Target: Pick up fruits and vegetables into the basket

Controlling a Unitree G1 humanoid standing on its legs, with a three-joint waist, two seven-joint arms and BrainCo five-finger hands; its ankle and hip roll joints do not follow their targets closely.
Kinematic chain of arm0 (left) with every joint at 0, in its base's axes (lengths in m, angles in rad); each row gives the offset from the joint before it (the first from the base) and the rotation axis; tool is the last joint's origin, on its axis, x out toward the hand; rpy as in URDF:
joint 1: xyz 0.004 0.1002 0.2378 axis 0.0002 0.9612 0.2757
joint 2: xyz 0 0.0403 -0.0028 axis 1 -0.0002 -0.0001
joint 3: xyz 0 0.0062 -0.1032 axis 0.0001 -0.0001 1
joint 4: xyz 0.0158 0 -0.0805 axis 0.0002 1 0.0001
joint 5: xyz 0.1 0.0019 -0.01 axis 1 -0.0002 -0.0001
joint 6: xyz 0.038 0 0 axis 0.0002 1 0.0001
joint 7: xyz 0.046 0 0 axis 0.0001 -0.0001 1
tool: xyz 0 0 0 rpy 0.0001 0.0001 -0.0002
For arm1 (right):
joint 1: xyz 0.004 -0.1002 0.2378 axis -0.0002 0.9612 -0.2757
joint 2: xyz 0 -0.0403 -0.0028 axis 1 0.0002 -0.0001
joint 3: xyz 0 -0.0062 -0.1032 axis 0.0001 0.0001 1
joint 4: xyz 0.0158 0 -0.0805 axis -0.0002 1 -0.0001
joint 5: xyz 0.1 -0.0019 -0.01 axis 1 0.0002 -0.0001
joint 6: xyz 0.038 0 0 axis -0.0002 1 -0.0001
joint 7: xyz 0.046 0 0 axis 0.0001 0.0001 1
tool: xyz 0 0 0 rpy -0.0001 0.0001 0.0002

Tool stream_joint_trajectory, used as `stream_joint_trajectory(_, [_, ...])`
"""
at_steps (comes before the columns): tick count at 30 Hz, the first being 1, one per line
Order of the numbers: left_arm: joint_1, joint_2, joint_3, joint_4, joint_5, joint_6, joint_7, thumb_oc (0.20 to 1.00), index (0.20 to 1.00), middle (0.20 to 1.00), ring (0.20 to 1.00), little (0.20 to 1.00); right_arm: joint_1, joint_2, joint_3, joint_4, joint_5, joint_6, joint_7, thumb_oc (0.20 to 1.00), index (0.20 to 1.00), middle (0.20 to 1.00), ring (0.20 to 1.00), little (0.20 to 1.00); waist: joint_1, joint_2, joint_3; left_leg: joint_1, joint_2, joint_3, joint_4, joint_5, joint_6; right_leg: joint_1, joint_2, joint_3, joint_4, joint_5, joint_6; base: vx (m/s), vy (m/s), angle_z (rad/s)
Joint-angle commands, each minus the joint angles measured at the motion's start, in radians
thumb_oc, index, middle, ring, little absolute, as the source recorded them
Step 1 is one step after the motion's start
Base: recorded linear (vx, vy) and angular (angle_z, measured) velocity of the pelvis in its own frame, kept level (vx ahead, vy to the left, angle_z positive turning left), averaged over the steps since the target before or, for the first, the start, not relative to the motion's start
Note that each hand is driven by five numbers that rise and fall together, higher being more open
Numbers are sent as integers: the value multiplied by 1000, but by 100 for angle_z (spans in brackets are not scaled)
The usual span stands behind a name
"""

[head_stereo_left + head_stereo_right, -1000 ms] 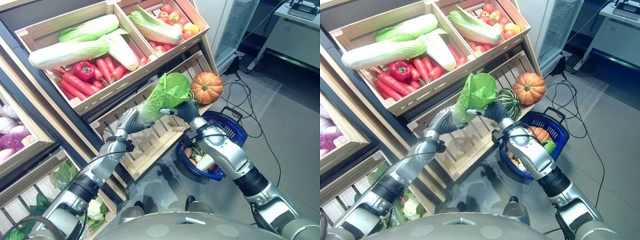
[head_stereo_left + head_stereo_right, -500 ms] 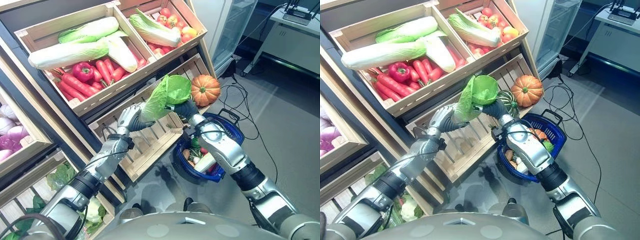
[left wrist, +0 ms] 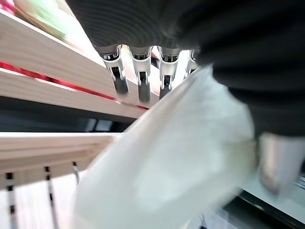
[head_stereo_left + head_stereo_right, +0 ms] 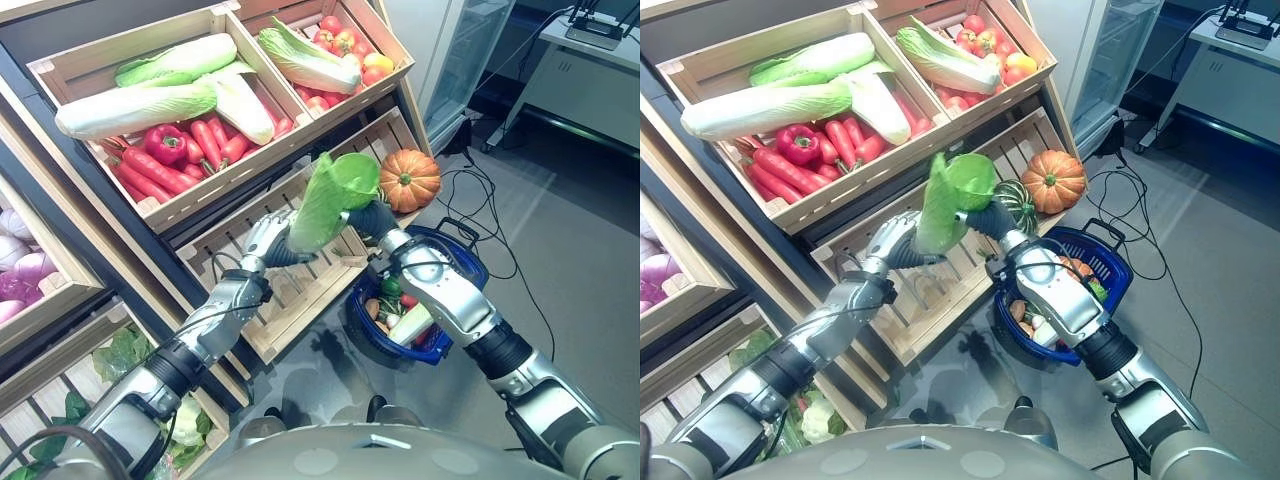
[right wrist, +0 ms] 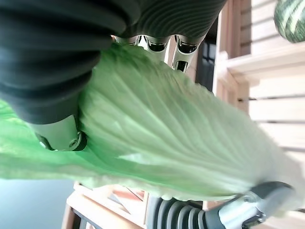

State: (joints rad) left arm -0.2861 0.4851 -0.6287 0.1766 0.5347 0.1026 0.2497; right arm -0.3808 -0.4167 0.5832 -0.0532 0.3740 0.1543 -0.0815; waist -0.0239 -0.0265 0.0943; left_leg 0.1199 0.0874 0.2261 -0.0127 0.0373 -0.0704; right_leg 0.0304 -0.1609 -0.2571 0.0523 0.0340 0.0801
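1. Both robot hands are up in front of the wooden shelf, holding one napa cabbage between them, well above the floor.
2. The left robot hand grips the pale lower end of the cabbage, its fingers curled over the white stalk.
3. The right robot hand clasps the leafy green top, thumb on one side and fingers wrapped over the other.
4. The cabbage stands tilted, leafy end up and to the right, in front of the empty slatted crate.
5. A blue basket sits on the floor to the right, below the right arm, already holding several vegetables.
6. An orange pumpkin rests at the crate's right end, with a dark green squash just beside it.
7. Higher on the shelf, one crate holds more napa cabbages, red peppers and carrots; the far right crate holds tomatoes.
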Motion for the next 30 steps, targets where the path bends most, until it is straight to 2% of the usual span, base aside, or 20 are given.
stream_joint_trajectory(1, [-155,-66,-76,2,-72,-93,-16,1000,1000,1000,1000,1000,-111,114,51,-86,77,-70,28,200,200,200,200,200,7,-25,8,20,-12,42,56,-175,31,23,-67,10,-38,-6,111,0,0,0])
stream_joint_trajectory(6, [-75,-72,-32,17,-236,-70,-80,1000,1000,1000,1000,1000,-86,102,-36,-133,107,-72,3,200,200,200,200,200,10,-20,17,23,-9,42,60,-179,32,24,-67,8,-30,-11,107,0,0,0])
stream_joint_trajectory(12, [45,-53,30,67,-328,-63,-116,1000,1000,1000,1000,1000,-48,37,-151,-202,145,-72,-7,200,200,200,200,200,12,-21,27,17,-5,42,74,-185,35,19,-62,10,-17,-21,103,0,0,0])
stream_joint_trajectory(17, [141,-43,86,136,-321,-76,-109,1000,1000,1000,1000,1000,-1,-19,-249,-253,183,-89,-22,200,200,200,200,200,16,-28,36,10,1,43,86,-188,35,17,-56,10,-12,-26,99,12,-43,-1])
stream_joint_trajectory(26, [301,-36,221,270,-323,-128,-84,1000,1000,1000,1000,1000,148,-117,-445,-305,192,-183,-50,200,200,200,200,200,8,-40,68,-19,20,53,115,-197,35,-12,-45,15,12,-39,90,4,-64,0])
stream_joint_trajectory(30, [338,-37,261,300,-375,-124,-112,1000,1000,1000,1000,1000,202,-141,-518,-308,192,-217,-71,200,200,200,200,200,0,-38,96,-48,29,56,131,-198,37,-46,-37,18,38,-53,81,-46,-74,-3])
